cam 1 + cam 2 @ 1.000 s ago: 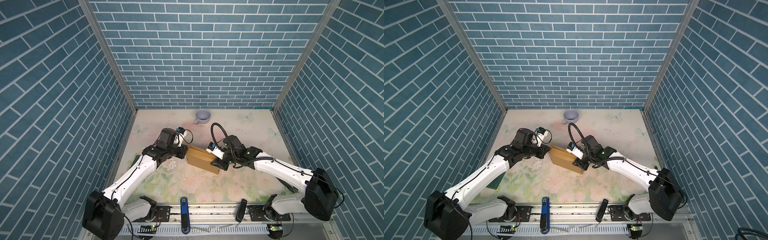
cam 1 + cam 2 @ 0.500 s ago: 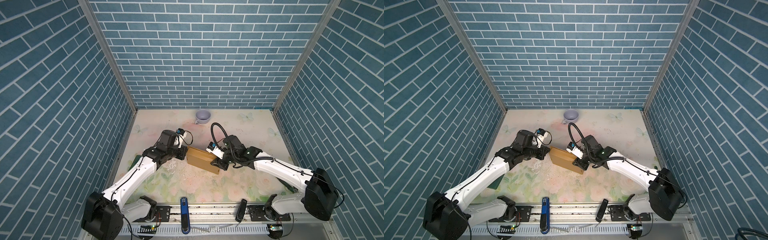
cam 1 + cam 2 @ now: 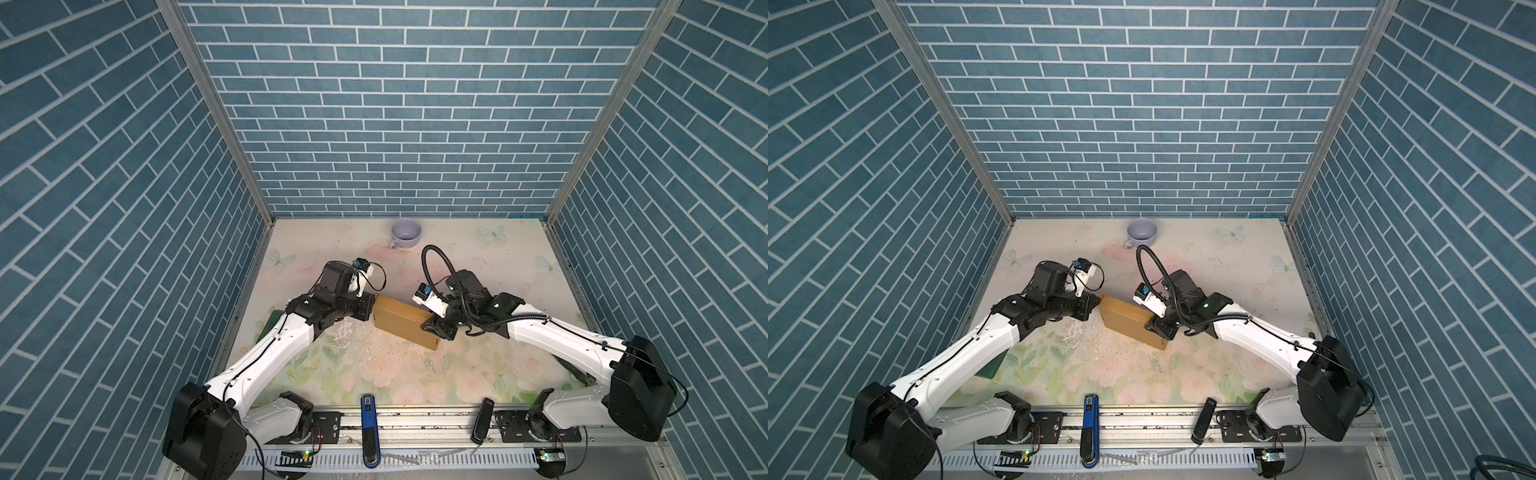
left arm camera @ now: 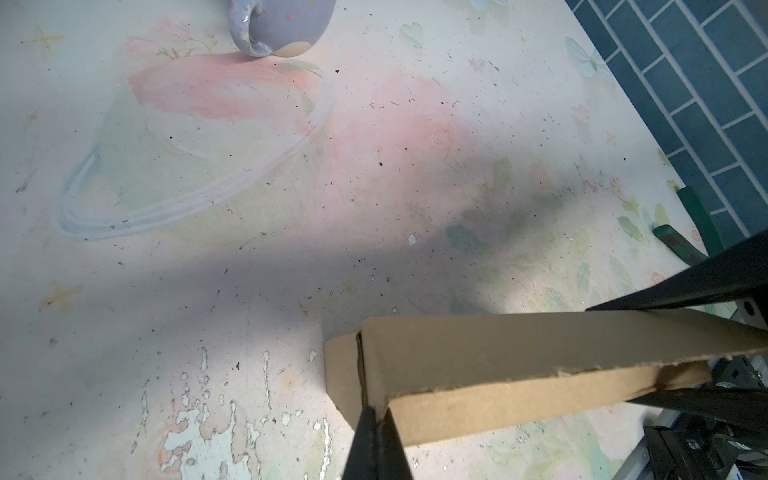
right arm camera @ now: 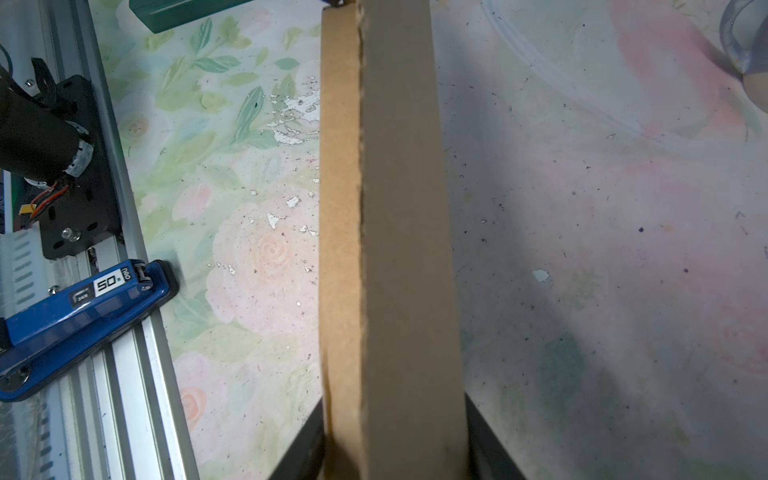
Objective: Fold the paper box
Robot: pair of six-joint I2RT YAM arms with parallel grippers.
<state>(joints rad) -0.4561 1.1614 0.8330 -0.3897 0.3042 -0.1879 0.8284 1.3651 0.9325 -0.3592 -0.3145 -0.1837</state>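
Note:
The paper box [image 3: 401, 322] [image 3: 1125, 318] is a plain brown flat carton held between both arms in the middle of the table. My left gripper [image 3: 371, 309] [image 3: 1096, 305] is at its left corner. In the left wrist view its black fingers [image 4: 365, 440] are shut, with the tip of the box [image 4: 498, 357] corner pinched between them. My right gripper [image 3: 434, 328] [image 3: 1156, 326] is at the box's right end. In the right wrist view the box [image 5: 395, 208] runs edge-on between the two fingers [image 5: 482, 428], which lie against both its sides.
A lilac mug [image 3: 406, 233] [image 3: 1142, 230] stands at the back of the floral table. A dark green board [image 3: 272, 328] [image 5: 183, 12] lies under the left arm. A blue tool [image 3: 368, 428] and a black one [image 3: 482, 419] sit on the front rail.
The left arm has shifted very slightly. The box and the right arm stay where they were.

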